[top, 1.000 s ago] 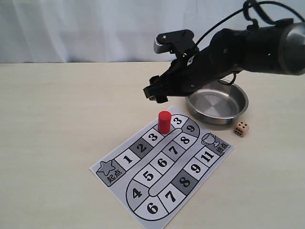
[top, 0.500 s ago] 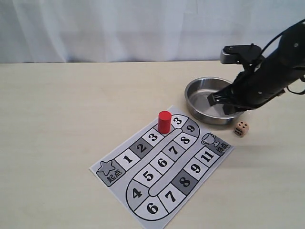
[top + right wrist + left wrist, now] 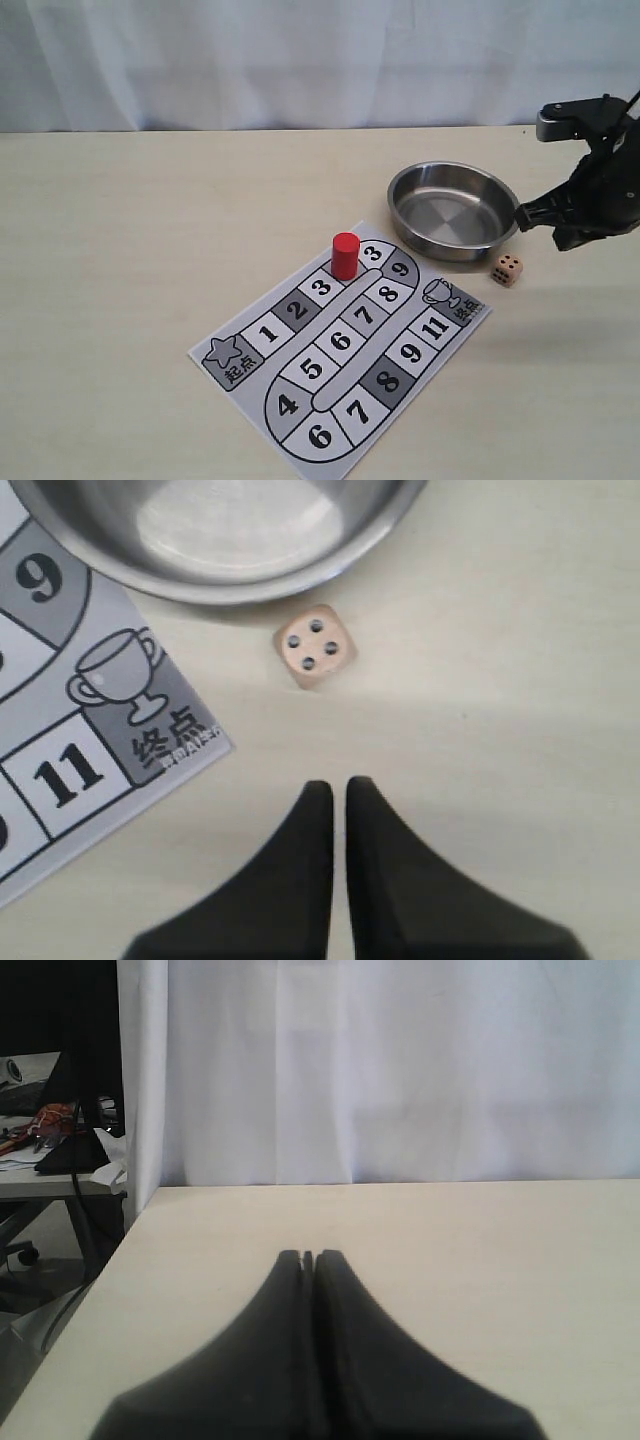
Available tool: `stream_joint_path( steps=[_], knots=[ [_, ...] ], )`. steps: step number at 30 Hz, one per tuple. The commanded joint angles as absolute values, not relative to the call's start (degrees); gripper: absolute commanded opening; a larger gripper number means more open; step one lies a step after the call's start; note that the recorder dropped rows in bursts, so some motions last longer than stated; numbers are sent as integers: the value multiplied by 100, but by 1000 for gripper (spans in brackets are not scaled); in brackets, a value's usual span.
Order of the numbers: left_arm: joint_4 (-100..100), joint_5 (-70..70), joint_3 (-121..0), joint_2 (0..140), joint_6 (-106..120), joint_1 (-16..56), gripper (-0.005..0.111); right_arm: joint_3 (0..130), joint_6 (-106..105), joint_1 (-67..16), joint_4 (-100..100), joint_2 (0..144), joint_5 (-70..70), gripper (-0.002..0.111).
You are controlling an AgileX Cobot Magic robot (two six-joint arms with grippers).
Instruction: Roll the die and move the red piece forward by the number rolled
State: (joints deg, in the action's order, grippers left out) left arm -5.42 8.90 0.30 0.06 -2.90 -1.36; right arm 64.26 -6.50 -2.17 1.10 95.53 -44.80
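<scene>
The die (image 3: 506, 269) lies on the table just right of the board, close to the steel bowl's near side; in the right wrist view the die (image 3: 315, 645) shows four pips on top. The red piece (image 3: 345, 255) stands upright on the board (image 3: 297, 311), on the square between the two squares marked 3. My right gripper (image 3: 522, 218) hovers at the bowl's right edge, above and behind the die; its fingers are shut, a thin slit between them, holding nothing (image 3: 340, 785). My left gripper (image 3: 308, 1256) is shut and empty over bare table, out of the exterior view.
The empty steel bowl (image 3: 440, 246) sits behind the board's right end, and its wall (image 3: 230, 580) nearly touches the die. The board's trophy corner (image 3: 150, 730) lies left of the die. A white curtain backs the table.
My right arm has swung from above the board near the red piece, across the bowl, to the bowl's right edge. The die and red piece have not moved.
</scene>
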Motion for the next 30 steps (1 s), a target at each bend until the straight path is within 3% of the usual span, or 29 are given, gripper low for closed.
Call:
stream_joint_path(
  steps=[1,19,30],
  knots=[
    [-535,823,0,0,-303,-136,0,6416,-468,-180,412,9380,-4622,4],
    [-535,823,0,0,-303,-136,0,6405,-1074,253,-231,9198,-4988,4],
    [-535,812,0,0,-303,-136,0,5721,-1074,253,35,7174,-4653,4]
  ],
)
